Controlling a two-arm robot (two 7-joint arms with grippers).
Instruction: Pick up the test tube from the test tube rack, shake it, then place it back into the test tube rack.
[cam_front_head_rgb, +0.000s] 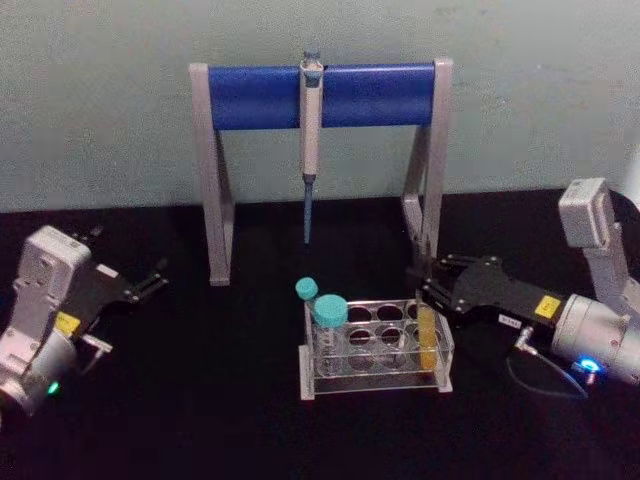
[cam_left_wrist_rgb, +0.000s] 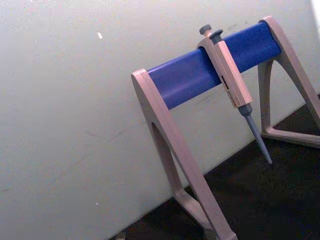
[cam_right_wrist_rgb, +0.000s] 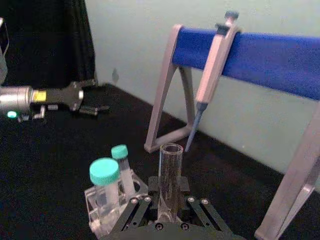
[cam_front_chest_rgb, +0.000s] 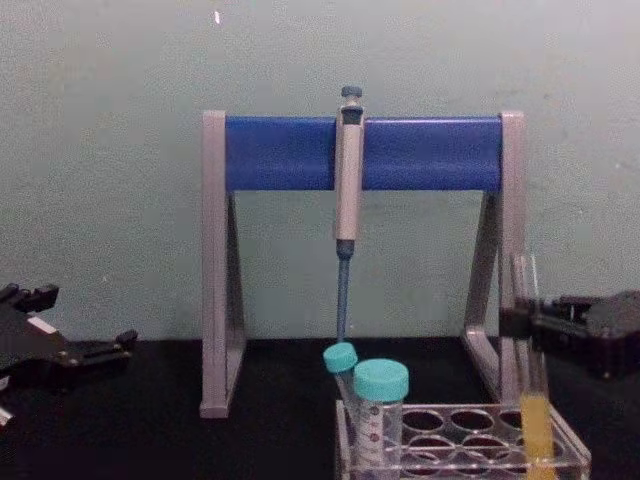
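Grips the test tube (cam_front_head_rgb: 428, 338) with the right end effector (cam_front_head_rgb: 422, 288), reaching in from 3 o'clock in the head view, black fingers (cam_right_wrist_rgb: 153, 186) drawn narrow and pressed on either side of the clear glass, above the yellow-orange liquid. Shows the tube upright, lower end seated in a hole at the 3 o'clock end of the test tube rack (cam_front_head_rgb: 372, 385), open mouth well above the rack's top. Sets the rack on the black counter (cam_front_head_rgb: 200, 420) at about 6 o'clock from the pipette stand (cam_front_head_rgb: 260, 95), near its feet. Holds two teal-capped tubes (cam_front_head_rgb: 330, 312) at the rack's 9 o'clock end, the smaller one just beyond the larger, toward 11 o'clock. Hangs a grey pipette (cam_front_head_rgb: 311, 120) from the middle of the stand's blue bar, tip pointing down toward 6 o'clock, clear of the counter. Rests the left end effector (cam_front_head_rgb: 155, 278) at 9 o'clock from the rack, well apart from it, fingers spread wide, holding nothing, pointing toward 3 o'clock. In the chest view, puts the tube at about 4 o'clock, a black finger crossing it midway up, liquid down inside the rack.
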